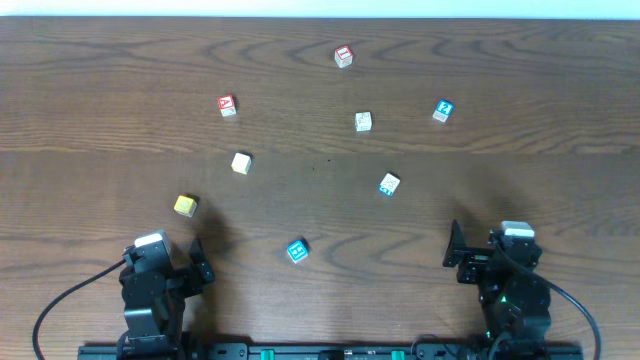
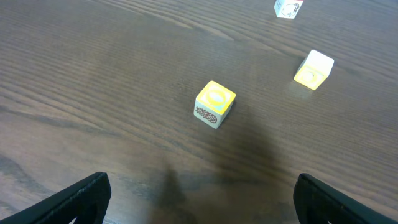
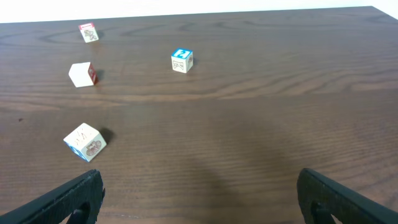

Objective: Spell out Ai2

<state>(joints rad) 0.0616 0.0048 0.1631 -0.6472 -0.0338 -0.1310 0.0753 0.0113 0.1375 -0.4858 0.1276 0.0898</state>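
Several small letter blocks lie scattered on the dark wooden table (image 1: 520, 190). A red block with an "A" (image 1: 227, 105) lies at the back left. A blue block with a "2" (image 1: 443, 110) lies at the back right and also shows in the right wrist view (image 3: 182, 60). I cannot read an "i" on any block. My left gripper (image 1: 168, 262) (image 2: 202, 193) is open and empty, a short way in front of a yellow block (image 1: 185, 205) (image 2: 214, 104). My right gripper (image 1: 492, 255) (image 3: 199, 186) is open and empty, far from all blocks.
Other blocks: a red-and-white one (image 1: 344, 56) (image 3: 88, 32), a white one (image 1: 363, 121) (image 3: 81, 74), a cream one (image 1: 241, 162) (image 2: 314, 70), a white-and-blue one (image 1: 389, 184) (image 3: 84, 142), and a blue one (image 1: 297, 250) at the front middle.
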